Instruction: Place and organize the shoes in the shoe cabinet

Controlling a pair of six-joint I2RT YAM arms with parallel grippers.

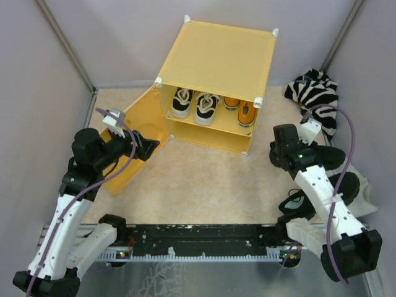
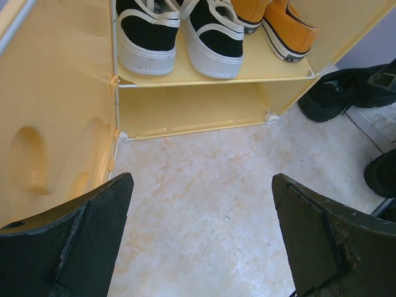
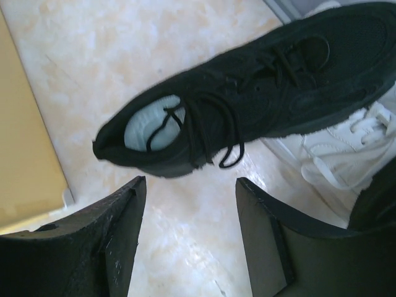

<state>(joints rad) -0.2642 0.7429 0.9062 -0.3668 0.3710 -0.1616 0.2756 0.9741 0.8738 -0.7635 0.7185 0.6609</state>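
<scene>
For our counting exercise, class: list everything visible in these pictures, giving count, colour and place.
Shoe cabinet: one, yellow-orange, rear centre, door open leftward.
Black-and-white sneakers: two, upper shelf, left.
Orange sneakers: two, upper shelf, right.
Black shoes: at least two, right side.
White shoe: one seen, beside the black ones.
Zebra cloth: one, black-and-white, rear right.
Left arm: one, black-and-white, by door, jaws open.
Right arm: one, black-and-white, over black shoes, jaws open.

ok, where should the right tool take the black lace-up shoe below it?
At the heel collar, from above. The black shoe sits sole-down with its opening facing up, so one finger can drop inside and one can stay outside the wall. The right tool is open.
</scene>
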